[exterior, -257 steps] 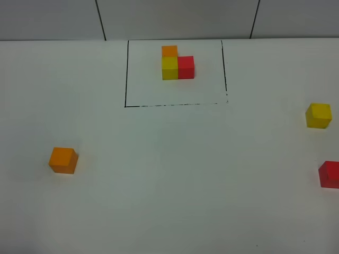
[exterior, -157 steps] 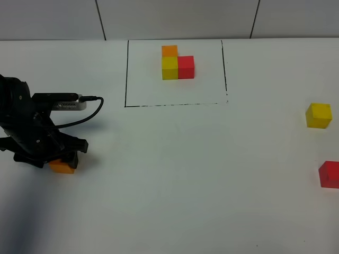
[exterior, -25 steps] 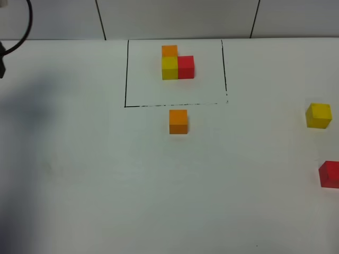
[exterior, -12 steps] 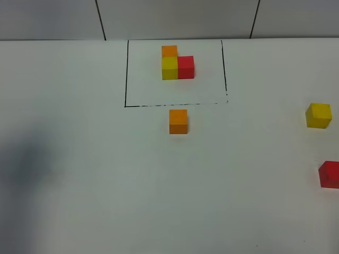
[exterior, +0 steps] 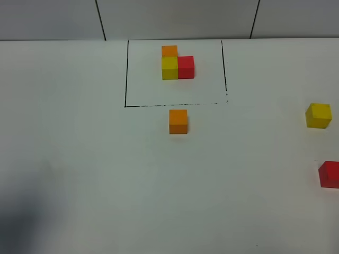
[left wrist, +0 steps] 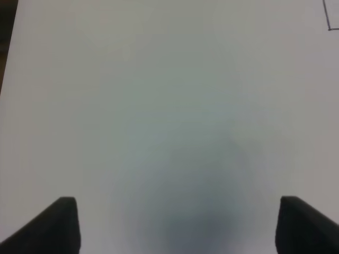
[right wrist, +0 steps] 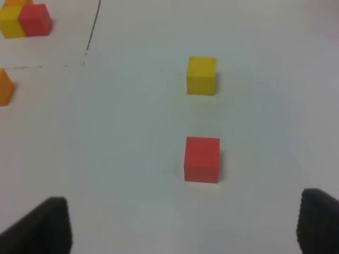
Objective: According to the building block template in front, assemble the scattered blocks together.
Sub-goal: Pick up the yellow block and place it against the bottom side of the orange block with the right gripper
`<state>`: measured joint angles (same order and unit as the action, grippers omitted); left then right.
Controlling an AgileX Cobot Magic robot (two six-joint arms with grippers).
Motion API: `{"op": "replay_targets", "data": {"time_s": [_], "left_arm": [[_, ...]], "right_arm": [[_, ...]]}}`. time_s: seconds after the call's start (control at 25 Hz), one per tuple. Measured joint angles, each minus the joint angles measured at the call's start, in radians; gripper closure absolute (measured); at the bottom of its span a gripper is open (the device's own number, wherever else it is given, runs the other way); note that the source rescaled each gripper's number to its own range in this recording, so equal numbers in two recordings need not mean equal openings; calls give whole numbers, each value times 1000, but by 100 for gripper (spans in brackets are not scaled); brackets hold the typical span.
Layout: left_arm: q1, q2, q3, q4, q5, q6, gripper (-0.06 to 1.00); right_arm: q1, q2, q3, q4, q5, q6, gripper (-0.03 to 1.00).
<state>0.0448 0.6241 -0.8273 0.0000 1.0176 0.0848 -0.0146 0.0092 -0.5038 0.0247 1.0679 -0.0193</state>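
The building block template (exterior: 177,64) is an orange, yellow and red L inside a black drawn rectangle (exterior: 126,74) at the table's far middle. The loose orange cube (exterior: 178,121) sits just in front of the rectangle's near line. The loose yellow cube (exterior: 318,115) and the loose red cube (exterior: 329,174) sit at the right edge. In the right wrist view my right gripper (right wrist: 185,227) is open and empty, short of the red cube (right wrist: 202,159) and the yellow cube (right wrist: 201,75). My left gripper (left wrist: 180,227) is open and empty over bare table. Neither gripper shows in the exterior view.
The white table (exterior: 106,185) carries a soft shadow at its near left corner. The table's left edge (left wrist: 6,58) and a corner of the black line (left wrist: 331,21) show in the left wrist view. The orange cube (right wrist: 4,87) and the template (right wrist: 25,21) show in the right wrist view.
The orange cube went from the left of the table to just in front of the rectangle. The left arm has left the exterior view and its shadow has slid toward the near left corner.
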Motion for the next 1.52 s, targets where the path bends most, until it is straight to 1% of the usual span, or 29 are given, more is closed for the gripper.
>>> {"op": "replay_targets", "data": {"time_s": [0.12,0.24,0.32,0.52,0.68,0.76,0.96,1.24,1.52], "left_arm": [[-3,-111,71,0,-16,-1,17],[-5,-226,110,-6,-33,-1,17],[-10,-283,123,-6,-21,-1,17],[-39,-366,164,-6,51,3,18],[-39,-434,217,-7,66,7,18],[-39,-467,252,-21,65,12,18],[-39,-553,319,-87,53,42,18],[-39,-622,322,-97,44,49,18],[-39,-630,322,-97,44,48,18]], "right_arm": [[0,0,0,0,0,1,24],[0,0,0,0,0,1,24],[0,0,0,0,0,1,24],[0,0,0,0,0,1,24],[0,0,0,0,0,2,24],[0,0,0,0,0,5,24],[0,0,0,0,0,5,24],[0,0,0,-1,0,6,24],[0,0,0,-1,0,6,24]]}}
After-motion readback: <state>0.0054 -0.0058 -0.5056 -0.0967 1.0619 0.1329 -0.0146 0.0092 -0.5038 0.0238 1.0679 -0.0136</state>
